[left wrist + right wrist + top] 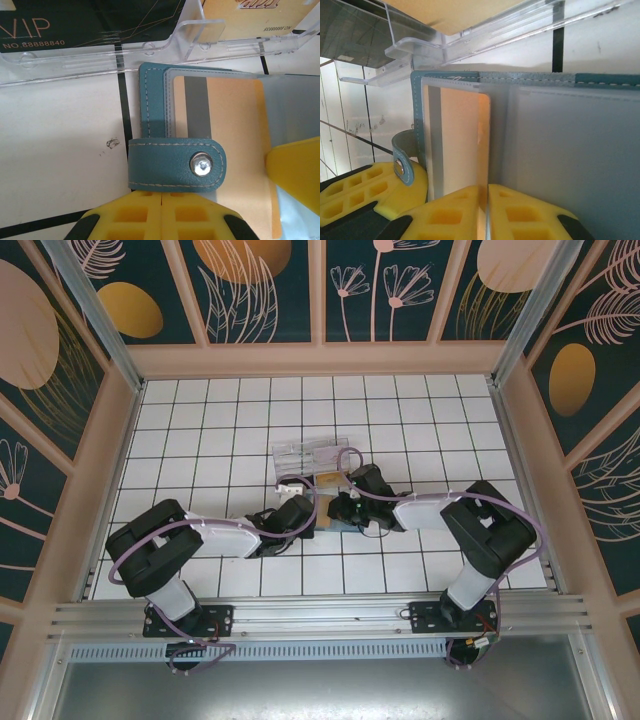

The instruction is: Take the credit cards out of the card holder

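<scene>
Teal leather folding card holder (152, 100) lies open on the white tiled table (60, 150), far edge just beside a clear plastic box (100, 65) — left hand (161, 217) clenched on its snap strap (170, 165), right hand (486, 210) pinching the near edge of a pale orange card (460, 140) — bare tiles leftward.
</scene>
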You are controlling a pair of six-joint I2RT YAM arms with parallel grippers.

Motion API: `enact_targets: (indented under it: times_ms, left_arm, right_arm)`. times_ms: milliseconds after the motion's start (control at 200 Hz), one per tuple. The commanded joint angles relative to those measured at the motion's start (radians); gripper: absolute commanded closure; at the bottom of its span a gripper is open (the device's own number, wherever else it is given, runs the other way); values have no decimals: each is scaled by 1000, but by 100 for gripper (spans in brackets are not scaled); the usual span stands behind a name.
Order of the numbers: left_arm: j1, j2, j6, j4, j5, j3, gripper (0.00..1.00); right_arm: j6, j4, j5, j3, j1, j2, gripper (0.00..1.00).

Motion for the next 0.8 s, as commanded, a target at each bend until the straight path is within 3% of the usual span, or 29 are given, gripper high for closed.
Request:
enact_targets:
  times_ms: [0,165,726,796]
  left_arm:
    - [2,22,-12,-32,59,-8,92]
    - [2,24,-12,-31,62,-6,92]
    - [3,30,-21,-38,56,-10,93]
    - [2,33,-18,-37,60,-7,97]
  right_arm:
    - [4,22,-23,6,-4,17,89]
    - [6,34,-28,3,-6,4,100]
    - [-8,29,-17,-83,-56,-100,100]
    - [-8,33,-22,-73,-55,-82,87]
